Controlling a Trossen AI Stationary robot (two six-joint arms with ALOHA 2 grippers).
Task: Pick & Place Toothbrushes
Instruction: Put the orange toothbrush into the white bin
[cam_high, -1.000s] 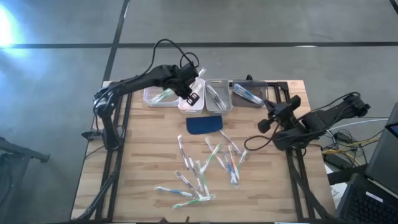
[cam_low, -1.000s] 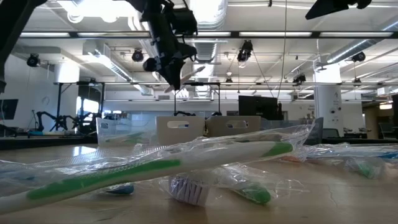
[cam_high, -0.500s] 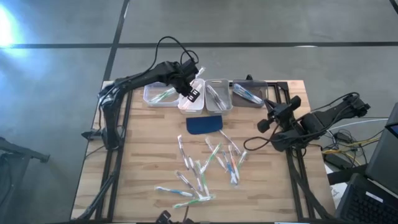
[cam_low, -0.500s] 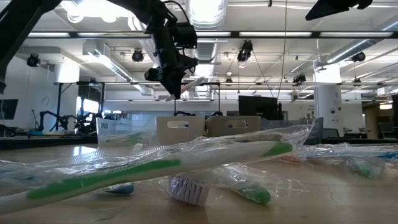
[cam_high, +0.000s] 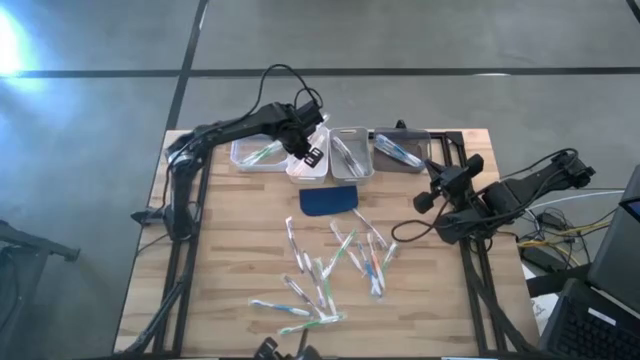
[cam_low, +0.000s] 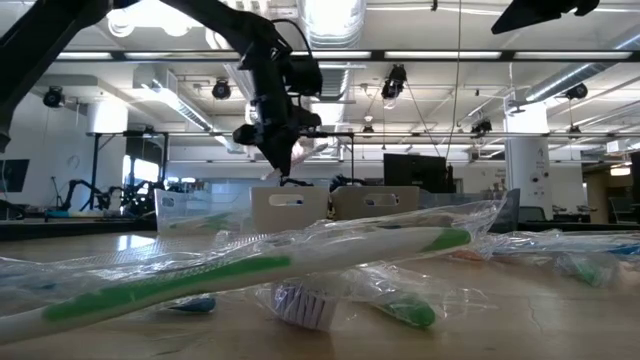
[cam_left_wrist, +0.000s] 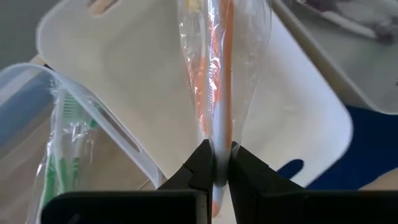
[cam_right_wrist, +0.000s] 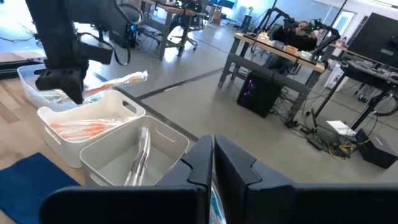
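Note:
My left gripper (cam_high: 306, 142) is over the white bin (cam_high: 308, 163) at the table's far edge, shut on an orange toothbrush in clear wrap (cam_left_wrist: 217, 74). This toothbrush also shows in the right wrist view (cam_right_wrist: 118, 83). The white bin (cam_right_wrist: 93, 112) holds more orange toothbrushes (cam_right_wrist: 78, 128). Many wrapped toothbrushes (cam_high: 330, 265) lie loose on the wooden table, near the middle and front. My right gripper (cam_high: 428, 197) is shut and empty, above the table's right side. My left gripper pinches the wrapped orange toothbrush near one end (cam_left_wrist: 216, 140) between its two fingers. The fingers (cam_left_wrist: 199, 163) slant down from above and lie across the toothbrush. The toothbrush sticks out past the fingertips, lifted clear above the white bin.
A clear bin with green toothbrushes (cam_high: 256, 153) stands left of the white bin. A grey bin (cam_high: 350, 155) and a dark bin with blue toothbrushes (cam_high: 400, 150) stand to its right. A dark blue pad (cam_high: 330, 200) lies just in front of the bins.
My left gripper has gone down toward the white bin, still shut on the orange toothbrush. The toothbrush has come down with it and hangs closer to the bin's rim.

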